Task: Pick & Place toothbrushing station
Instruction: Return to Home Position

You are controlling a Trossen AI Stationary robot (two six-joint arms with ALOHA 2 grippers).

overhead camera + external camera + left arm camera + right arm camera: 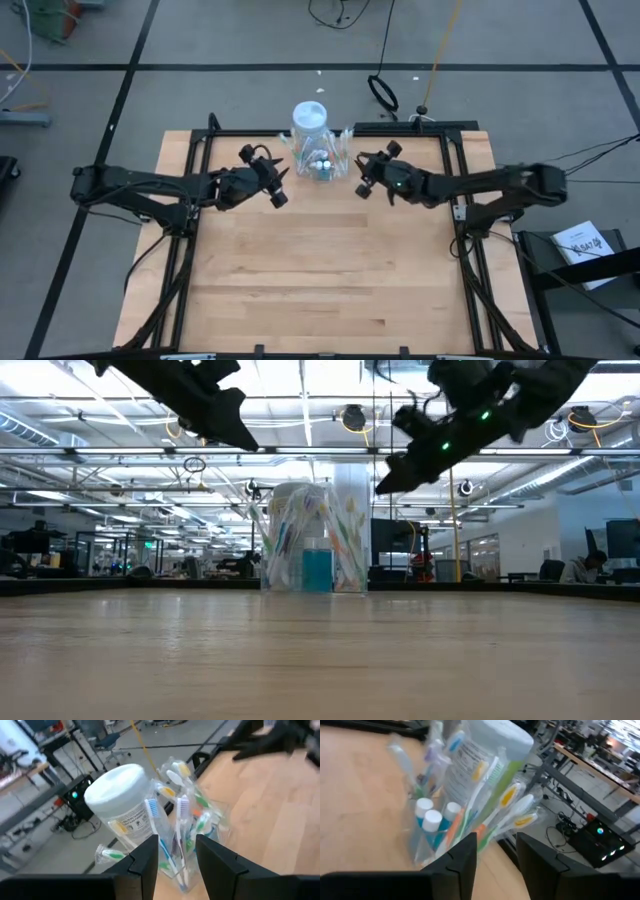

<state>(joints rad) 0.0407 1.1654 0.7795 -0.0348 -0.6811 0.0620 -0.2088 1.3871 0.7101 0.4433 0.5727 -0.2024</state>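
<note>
Toothbrushing station [325, 160]: it stands at the far middle edge of the light wooden worktop [320, 280], between the two end effectors and touched by neither.

Left end effector [177, 845]: its two dark fingers [149, 852] are parted with a clear gap, and nothing is held between them. In the low view it hangs high above the worktop. In the high view it lies just to the left of the station and is angled toward it.

Right end effector [495, 842]: its fingers [536, 852] are likewise spread apart and empty. It is also raised off the worktop, just to the right of the station, with a green light showing on the wrist behind it.

Station contents: a small clear plastic cup [340, 575] stands upright on the worktop. Slim pastel-handled toothbrushes [182, 815] stand in it, heads up and fanning outward. Small teal white-capped tubes [431, 820] stand inside the cup, caps up, among the brush handles.

Adjacent item: a tall clear jar with a white lid [120, 795] stands directly behind the cup, at the worktop's far edge. Whether the two touch cannot be determined.

Arms: both dark arms [150, 190] reach inward from the black frame [195, 150] at the worktop's left and right sides.
</note>
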